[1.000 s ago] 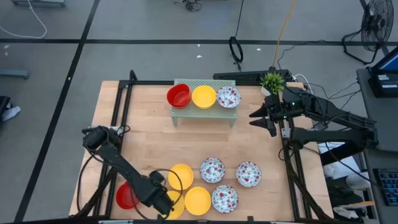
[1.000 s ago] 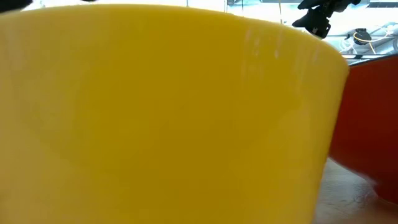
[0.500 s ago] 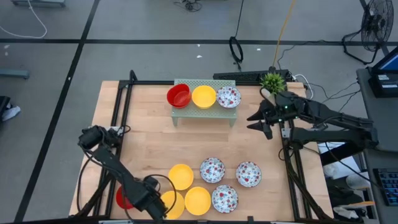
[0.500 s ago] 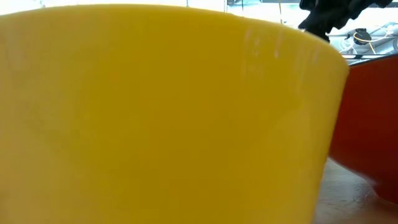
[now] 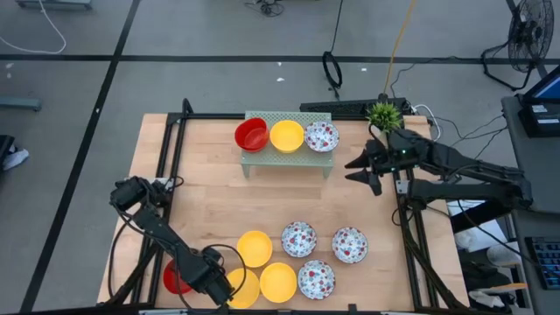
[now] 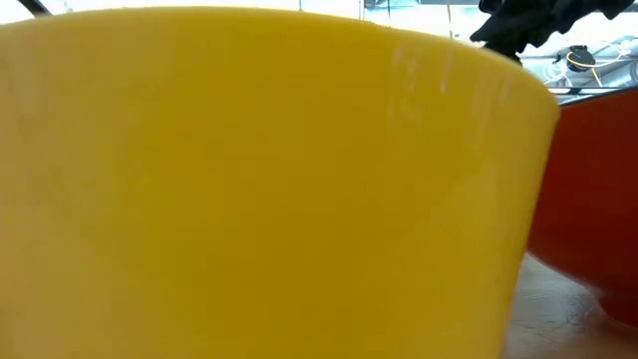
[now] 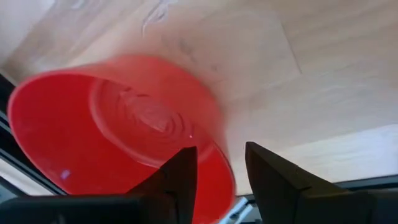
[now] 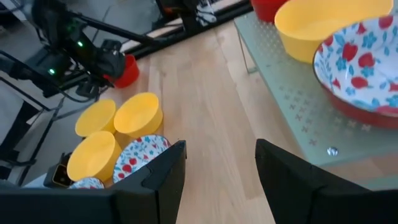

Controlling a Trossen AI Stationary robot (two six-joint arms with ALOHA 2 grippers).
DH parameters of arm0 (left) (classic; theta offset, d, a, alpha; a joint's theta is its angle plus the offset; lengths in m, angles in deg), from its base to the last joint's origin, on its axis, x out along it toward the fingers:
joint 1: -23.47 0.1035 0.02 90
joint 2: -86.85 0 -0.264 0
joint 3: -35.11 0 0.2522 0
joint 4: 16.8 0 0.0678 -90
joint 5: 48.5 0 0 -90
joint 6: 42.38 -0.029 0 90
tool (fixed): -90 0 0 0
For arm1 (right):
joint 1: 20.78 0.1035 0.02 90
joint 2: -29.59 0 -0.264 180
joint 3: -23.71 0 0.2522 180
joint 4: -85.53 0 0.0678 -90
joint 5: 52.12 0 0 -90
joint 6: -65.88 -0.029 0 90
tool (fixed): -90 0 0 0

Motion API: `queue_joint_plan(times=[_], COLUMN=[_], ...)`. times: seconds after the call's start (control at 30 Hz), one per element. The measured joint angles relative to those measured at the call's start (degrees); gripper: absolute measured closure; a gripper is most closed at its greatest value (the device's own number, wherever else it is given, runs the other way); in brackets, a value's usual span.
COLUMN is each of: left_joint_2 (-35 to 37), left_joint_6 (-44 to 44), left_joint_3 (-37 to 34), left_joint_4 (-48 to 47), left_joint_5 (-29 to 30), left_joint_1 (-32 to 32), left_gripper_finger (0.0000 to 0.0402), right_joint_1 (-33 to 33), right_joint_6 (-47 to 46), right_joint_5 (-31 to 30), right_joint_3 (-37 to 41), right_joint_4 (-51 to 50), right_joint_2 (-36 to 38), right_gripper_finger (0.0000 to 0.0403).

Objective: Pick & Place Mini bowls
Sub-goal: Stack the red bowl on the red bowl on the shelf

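A red mini bowl (image 5: 178,278) sits on the table near the front left, and my left gripper (image 5: 208,278) is at its right side. In the left wrist view the fingers are apart and stand astride the bowl's wall (image 7: 219,171). Yellow bowls (image 5: 255,248) and floral bowls (image 5: 298,238) sit at the front centre. One yellow bowl (image 6: 269,189) fills the low view. The pale green rack (image 5: 287,156) carries a red (image 5: 251,135), a yellow (image 5: 287,136) and a floral bowl (image 5: 321,136). My right gripper (image 5: 362,175) is open and empty in the air to the right of the rack. My left gripper has one finger (image 7: 181,177) over the red bowl's inside and the other (image 7: 267,177) outside its wall, at the rim on the bowl's right side. The gap is wider than the wall. I cannot tell whether either finger touches it.
A small green plant (image 5: 383,114) stands at the far right corner behind my right arm. Black frame rails run along the table's left (image 5: 166,166) and right (image 5: 407,236) sides. Bare wood lies between the rack and the front bowls.
My left gripper has come down a little at the red bowl's right side. My right gripper has drifted a little toward the rack. The bowls stay where they were.
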Motion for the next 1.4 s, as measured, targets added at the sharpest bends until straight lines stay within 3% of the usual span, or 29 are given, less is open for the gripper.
queue_joint_plan(times=[0.13, 0.33, 0.7, 0.83, 1.1, 1.27, 1.4], left_joint_2=[0.00, 0.02, 3.46, 10.42, 26.12, 33.35, 37.47], left_joint_6=[-2.91, -7.80, -17.53, -17.62, -20.29, -32.64, -48.18], left_joint_3=[0.10, 0.28, 0.30, 0.31, 0.32, 0.32, 0.32], left_joint_4=[-0.03, -0.23, -4.63, -6.65, -7.01, -3.37, 4.16], left_joint_5=[0.49, 1.03, 3.69, 10.50, 32.29, 43.55, 49.15], left_joint_1=[0.02, 1.14, 6.22, 8.43, 13.83, 19.00, 24.32], left_gripper_finger=[0.0287, 0.0389, 0.0392, 0.0396, 0.0396, 0.0397, 0.0394], right_joint_1=[0.00, 0.00, 0.00, 0.00, 0.00, 0.00, 0.00], right_joint_6=[0.00, 0.20, 2.72, 7.46, 24.90, 32.75, 33.26], right_joint_5=[0.00, 0.00, 0.17, 0.20, 0.20, 0.20, 0.15], right_joint_3=[0.00, 0.00, 0.00, 0.00, 0.00, 0.00, 0.00], right_joint_4=[0.18, 0.16, 0.11, 0.11, -0.82, -0.81, -0.74], right_joint_2=[0.52, 1.60, 5.00, 6.34, 7.39, 7.37, 7.37], right_gripper_finger=[0.0220, 0.0220, 0.0220, 0.0220, 0.0220, 0.0220, 0.0220])
